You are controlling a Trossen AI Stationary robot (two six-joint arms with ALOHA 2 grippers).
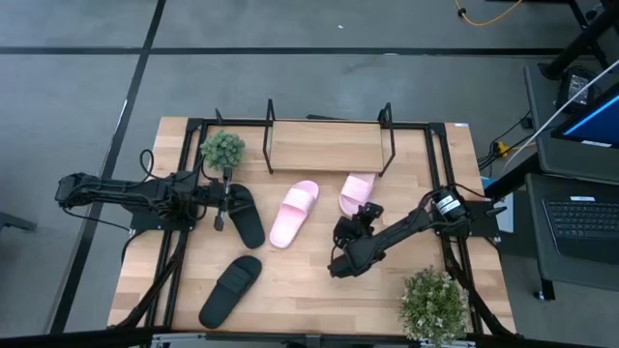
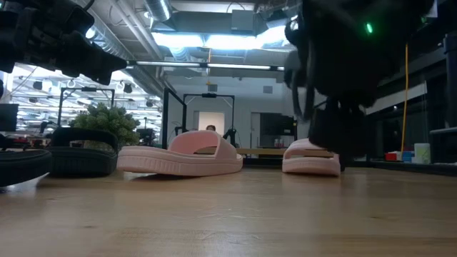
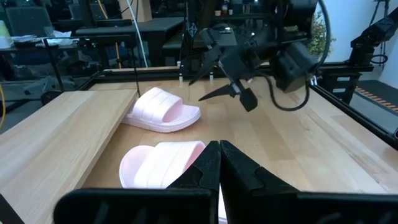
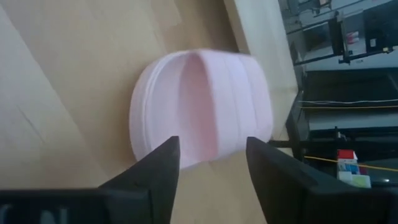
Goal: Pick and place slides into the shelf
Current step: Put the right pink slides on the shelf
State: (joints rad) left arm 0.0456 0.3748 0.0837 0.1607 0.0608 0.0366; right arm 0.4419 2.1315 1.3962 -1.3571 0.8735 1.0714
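The right gripper [image 1: 365, 215] hangs just in front of the shelf [image 1: 329, 145], with its fingers [image 4: 158, 165] about half open and nothing between them. In the right wrist view the fingers frame the near end of one pale pink slide [image 4: 202, 106], and the gap looks a little narrower than the sandal. I judge that the arm is lining up to take this slide by its strap or its edge, because it lies closest to the shelf, almost touching the front of the wooden board.

The left gripper [image 1: 221, 205] is at the left front corner of the shelf, over the end of a black slide [image 1: 246, 217]. In the left wrist view its two fingers [image 3: 208, 163] meet at the tips and hold nothing, so it seems to be only waiting there.

I count four slides, and all lie on the table in front of the shelf; none is on the board yet. Two are pale pink: the one under the right gripper, and a second pink slide [image 1: 293, 213] to its left, in front of the left part of the shelf. Two are black: the one at the left gripper, and another black slide [image 1: 230, 289] far in front of the shelf, towards its left side.

There are also two small green plants: one plant [image 1: 222, 149] just at the shelf's left end, and a second plant [image 1: 434, 304] well apart from the shelf, near the front right corner of the table.
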